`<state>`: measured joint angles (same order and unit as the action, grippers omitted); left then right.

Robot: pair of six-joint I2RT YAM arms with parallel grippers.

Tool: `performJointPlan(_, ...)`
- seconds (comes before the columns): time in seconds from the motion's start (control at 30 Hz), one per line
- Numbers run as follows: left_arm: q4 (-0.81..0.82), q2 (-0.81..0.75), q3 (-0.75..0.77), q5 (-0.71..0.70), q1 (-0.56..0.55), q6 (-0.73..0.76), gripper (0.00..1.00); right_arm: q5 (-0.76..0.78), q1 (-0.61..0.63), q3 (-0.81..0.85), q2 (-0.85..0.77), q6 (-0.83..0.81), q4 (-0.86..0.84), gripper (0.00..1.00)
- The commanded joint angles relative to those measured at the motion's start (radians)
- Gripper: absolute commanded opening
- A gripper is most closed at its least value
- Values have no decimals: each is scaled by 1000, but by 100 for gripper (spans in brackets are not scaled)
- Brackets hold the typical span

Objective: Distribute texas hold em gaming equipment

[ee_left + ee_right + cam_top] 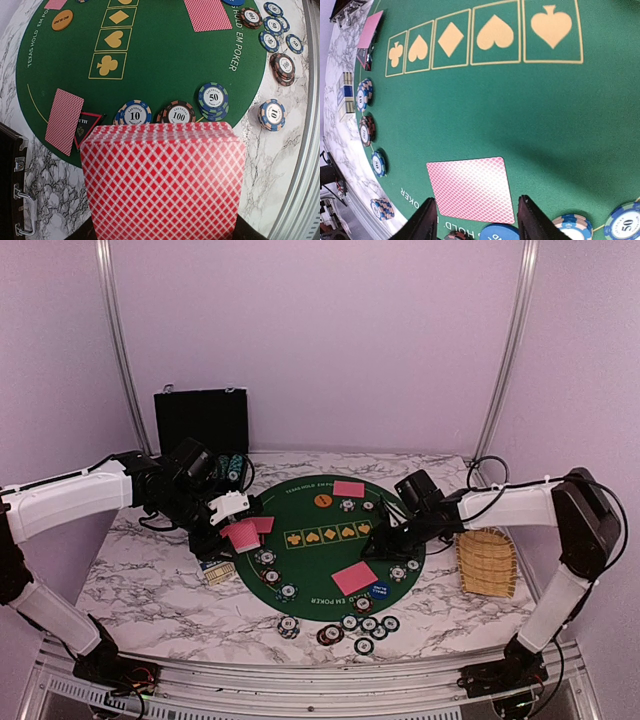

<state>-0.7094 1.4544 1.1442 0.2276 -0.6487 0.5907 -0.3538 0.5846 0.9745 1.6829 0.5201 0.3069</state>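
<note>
Green round felt poker mat point(310, 565) fills mid-frame in the top view; at its left edge the left gripper point(239, 527) is clamped on a deck of red-backed playing cards point(242, 538), while the right gripper point(380, 543) sits right of centre. The left wrist view shows that deck filling the lower frame. In the right wrist view the right gripper's fingers point(427, 222) stand apart, empty; a single red-backed card point(467, 187) lies flat between them, long axis across the frame, nearer this arm.

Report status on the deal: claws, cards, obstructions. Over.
Left claw shut on card deck, over left edge of mat. Right claw open above a face-down card on the mat. Blue marker and chip stack crowd that card.
</note>
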Motion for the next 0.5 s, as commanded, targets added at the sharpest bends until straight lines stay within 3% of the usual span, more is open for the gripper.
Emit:
performJointPlan(0.0,-11,-15,8,21,0,7,0,15,-4,49,-54,16,1,60)
performJointPlan(0.2,-10,-12,9,22,0,5,0,-135,71,50,-92,151,-201,85)
performJointPlan(0.47,-10,-3,18,23,0,1,0,-272,203,125,44,342,-486,91)
